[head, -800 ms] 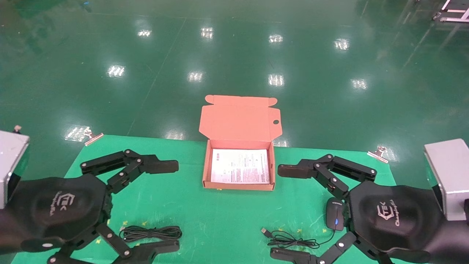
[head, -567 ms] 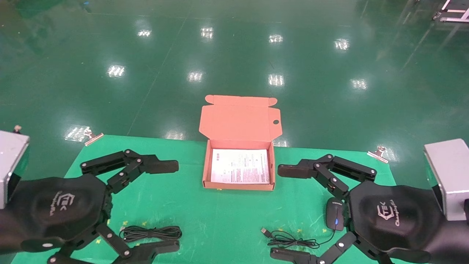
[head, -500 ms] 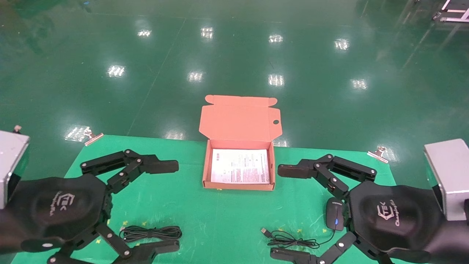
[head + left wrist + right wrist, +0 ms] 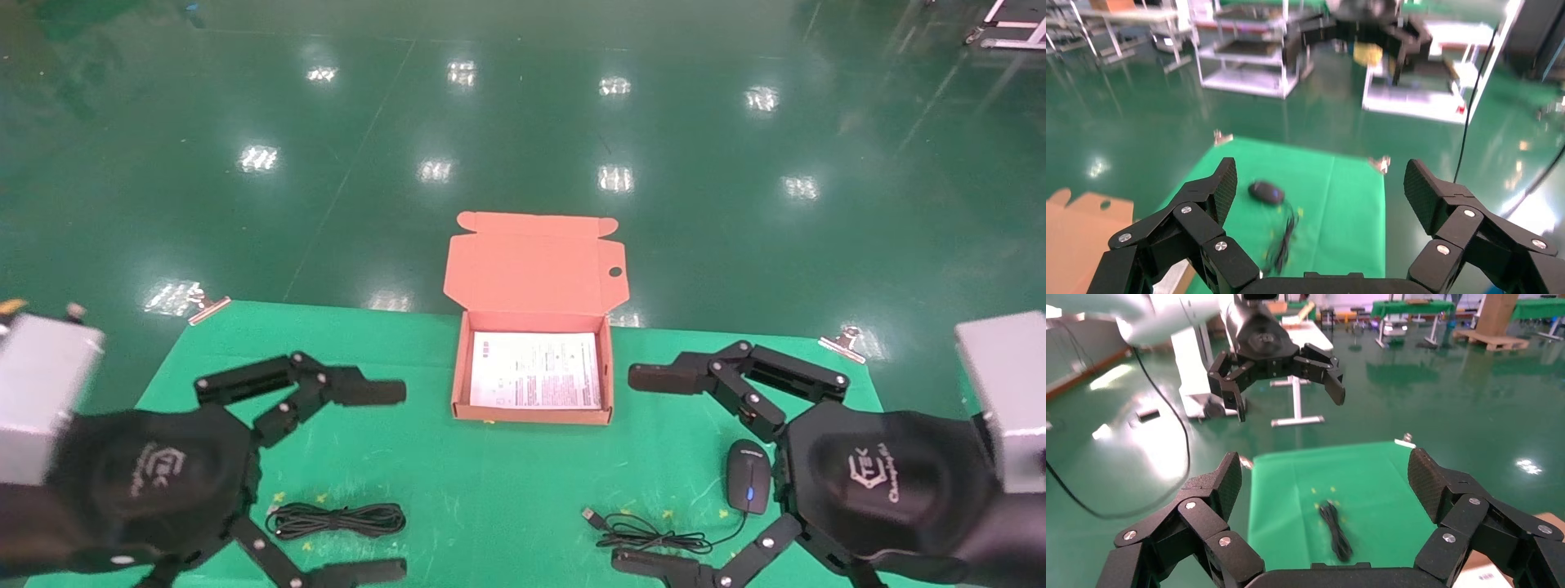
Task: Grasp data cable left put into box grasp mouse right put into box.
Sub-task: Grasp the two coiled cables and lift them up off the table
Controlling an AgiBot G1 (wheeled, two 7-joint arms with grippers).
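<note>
The data cable [image 4: 337, 519], a narrow black bundle, lies on the green cloth near the front left, between the spread fingers of my open left gripper [image 4: 392, 482], which hovers above it. It also shows in the right wrist view [image 4: 1337, 530]. The black mouse [image 4: 748, 487] with its blue wheel lies at the front right beside my open right gripper [image 4: 637, 469]. Its cord [image 4: 654, 539] trails left to a USB plug. The mouse also shows in the left wrist view [image 4: 1266, 192]. The salmon-orange box [image 4: 531, 415] stands open at the middle back, between both grippers.
A white printed sheet [image 4: 535, 380] lies in the box, and the lid [image 4: 535, 265] stands up behind it. Metal clips [image 4: 208, 309] [image 4: 842, 339] hold the green cloth at the far corners. Beyond the table edge is shiny green floor.
Both arms have shifted slightly. My left gripper has moved a little right and lower in the view. My right gripper has moved a little right, uncovering the whole mouse. Cable, mouse and box have not moved.
</note>
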